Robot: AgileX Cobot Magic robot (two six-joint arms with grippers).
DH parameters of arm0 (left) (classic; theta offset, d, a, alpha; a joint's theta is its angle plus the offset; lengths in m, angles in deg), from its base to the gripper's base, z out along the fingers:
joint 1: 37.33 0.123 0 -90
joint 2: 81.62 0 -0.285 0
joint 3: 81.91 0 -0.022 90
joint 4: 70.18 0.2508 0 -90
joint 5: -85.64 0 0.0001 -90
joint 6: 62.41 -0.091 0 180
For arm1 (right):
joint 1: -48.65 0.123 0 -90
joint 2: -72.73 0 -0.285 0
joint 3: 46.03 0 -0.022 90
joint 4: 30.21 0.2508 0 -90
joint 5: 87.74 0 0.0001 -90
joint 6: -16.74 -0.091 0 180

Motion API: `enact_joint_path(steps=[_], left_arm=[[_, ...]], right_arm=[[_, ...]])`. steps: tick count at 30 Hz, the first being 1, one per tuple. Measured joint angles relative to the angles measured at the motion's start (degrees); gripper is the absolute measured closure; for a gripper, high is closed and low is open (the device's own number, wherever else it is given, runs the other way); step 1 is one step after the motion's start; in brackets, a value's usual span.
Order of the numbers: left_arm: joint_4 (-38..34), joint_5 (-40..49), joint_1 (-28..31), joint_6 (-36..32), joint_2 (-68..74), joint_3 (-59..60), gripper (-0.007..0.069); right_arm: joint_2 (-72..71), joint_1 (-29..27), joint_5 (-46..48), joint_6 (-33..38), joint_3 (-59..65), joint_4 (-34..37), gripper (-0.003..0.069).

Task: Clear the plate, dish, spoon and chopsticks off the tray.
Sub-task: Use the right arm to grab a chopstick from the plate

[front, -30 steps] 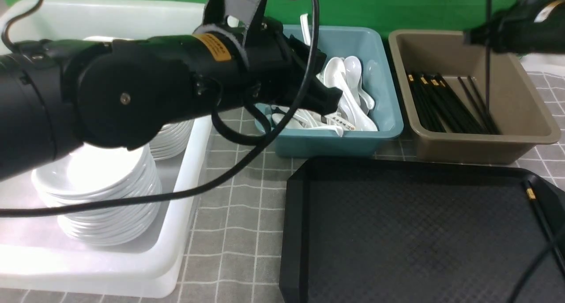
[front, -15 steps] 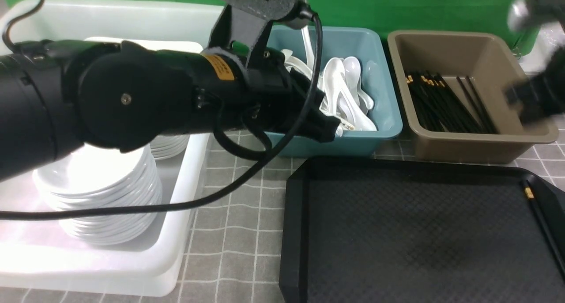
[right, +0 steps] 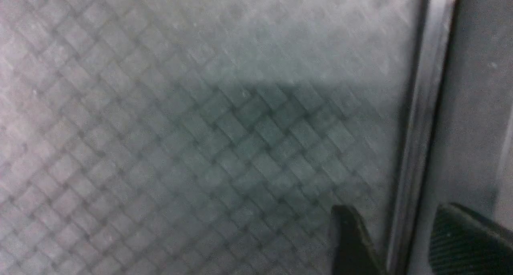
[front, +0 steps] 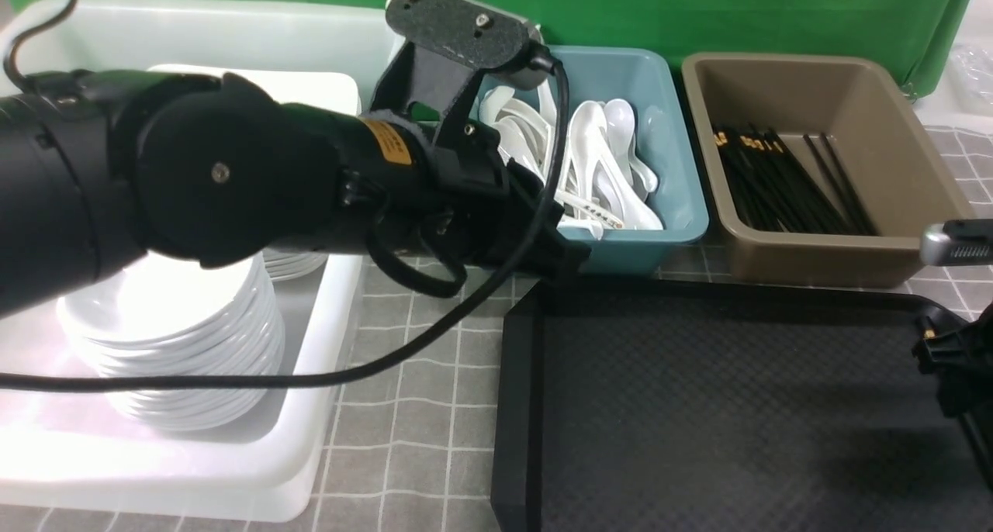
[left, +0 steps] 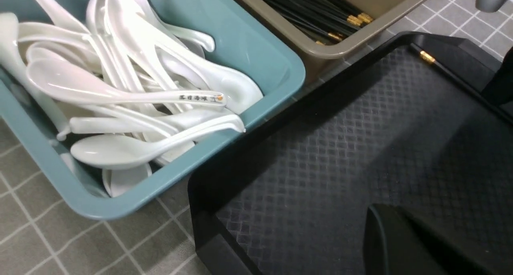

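The right wrist view is blurred, and in the front view the right arm is cut off by the right edge, so little of it shows there. The left arm fills the left of the front view and hides part of the white bin and of the stacked white dishes in it. The left pincer hangs over the far left corner of the tray. Only one dark finger shows in its wrist view, but it is shut on nothing.

The tray is black with a diamond pattern and a raised rim, and sits on the grey checked table. One thin black chopstick with a gold band near its far end lies on the tray, along the right rim. The spoon, white with dark characters and an orange mark at its handle end, rests on top of plain white spoons in the teal bin, beyond the tray. The brown bin to its right holds more black sticks.

The right pincer is low over the tray's right side with its two fingers apart. The chopstick runs between them, and they grip nothing.
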Motion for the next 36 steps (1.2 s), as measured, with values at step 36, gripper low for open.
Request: enact_joint_path(steps=[36], left_arm=[[0.0, 2.77, 0.0, 0.59, 0.0, 0.0, 0.0619]], right_arm=[[4.31, 1.67, -2.22, 1.12, -0.17, 1.72, 0.0326]])
